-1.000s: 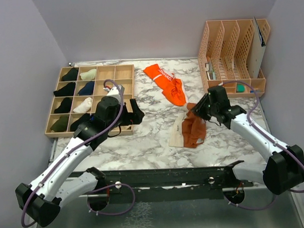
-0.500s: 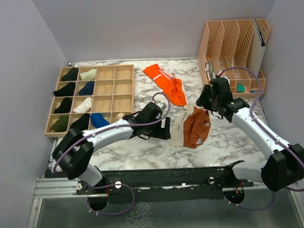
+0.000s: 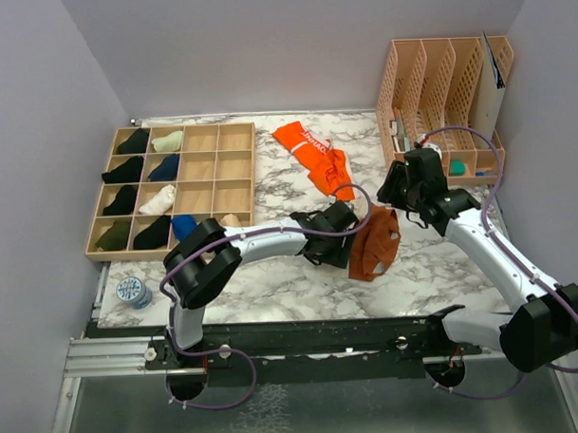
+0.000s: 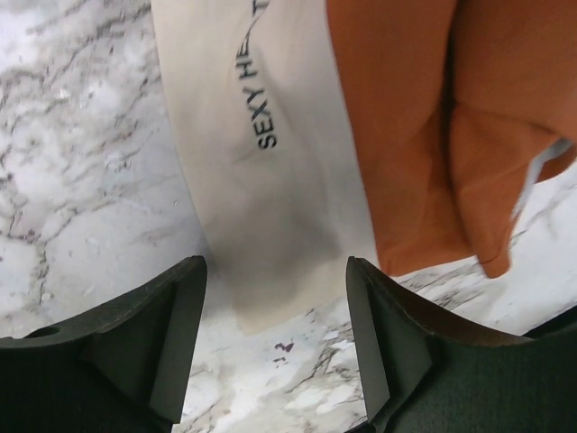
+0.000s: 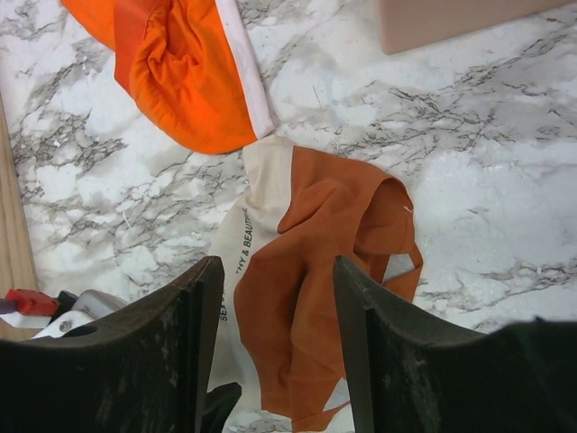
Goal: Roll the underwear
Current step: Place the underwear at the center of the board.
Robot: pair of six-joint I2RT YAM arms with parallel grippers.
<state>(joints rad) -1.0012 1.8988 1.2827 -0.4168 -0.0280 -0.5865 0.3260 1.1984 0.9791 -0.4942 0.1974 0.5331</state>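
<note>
Since the earlier frames the left gripper [image 3: 344, 236] has been swung from frame left to centre, onto the rust-brown briefs [image 3: 377, 244] on the table [image 3: 272, 279]. Its jaws are spread, empty, astride the cream waistband [image 4: 261, 189], whose lettering is shown only in the wrist views. The right gripper [image 3: 393, 190] is held above with jaws parted, empty.

Rust-brown briefs [image 3: 377, 244]: crumpled, lying flat. Their cream waistband [image 4: 270, 180], lettered "SEXY", ends just ahead of the left gripper [image 4: 275, 334] and lies below the right gripper [image 5: 275, 289]. Bright orange briefs [image 5: 185, 72]: bunched, white waistband, beyond the right gripper, tip meeting the cream waistband.
</note>
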